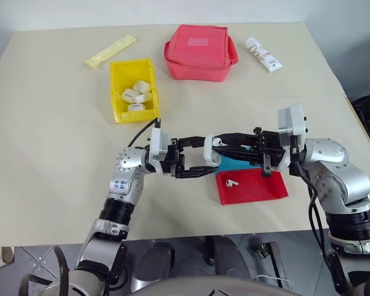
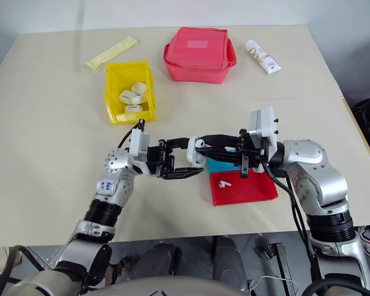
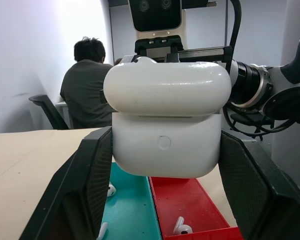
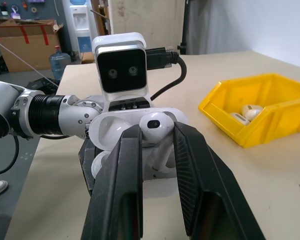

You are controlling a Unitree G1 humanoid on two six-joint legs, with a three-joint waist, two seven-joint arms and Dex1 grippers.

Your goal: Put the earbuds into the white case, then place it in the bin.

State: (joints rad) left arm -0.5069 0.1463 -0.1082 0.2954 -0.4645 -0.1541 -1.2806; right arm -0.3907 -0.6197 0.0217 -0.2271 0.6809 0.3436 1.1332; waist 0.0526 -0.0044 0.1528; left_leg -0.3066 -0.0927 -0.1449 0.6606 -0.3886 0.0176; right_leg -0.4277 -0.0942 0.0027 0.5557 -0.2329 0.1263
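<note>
My left gripper [image 1: 208, 162] is shut on the white case [image 1: 211, 152], held above the table with its lid [image 3: 165, 87] flipped up. From the right, my right gripper [image 1: 219, 143] meets it, shut on one earbud [image 4: 155, 125] whose stem points down into the open case [image 4: 107, 131]. Another earbud [image 1: 232, 183] lies in the red half of a tray, and two more [image 3: 110, 190] lie in the teal half. The yellow bin [image 1: 115, 92] stands at the back left and holds several white cases.
The blue-and-red tray [image 1: 262, 188] lies just under my right gripper. A red fabric pouch [image 1: 200, 52], a white tube [image 1: 263, 53] and a pale yellow sachet [image 1: 110, 51] lie along the far side of the table. A person [image 3: 87, 85] sits with their back turned beyond the table.
</note>
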